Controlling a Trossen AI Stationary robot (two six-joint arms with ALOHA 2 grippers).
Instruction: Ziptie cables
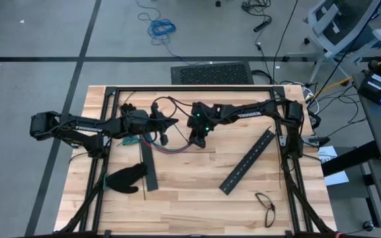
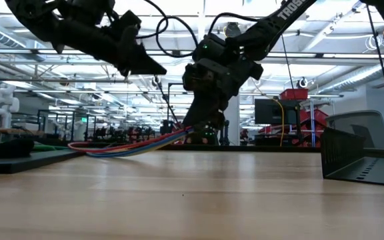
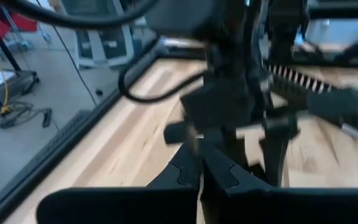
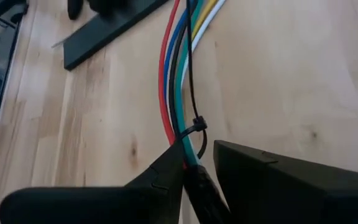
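The bundle of thin red, blue, green, yellow and white cables is held up at one end over the pale wooden table near its far middle, girdled by a thin black plastic ziptie. The right gripper pinches the bundle's end, jaws narrow. The left gripper hovers just left, above the cables, jaws closed on the ziptie's thin tail
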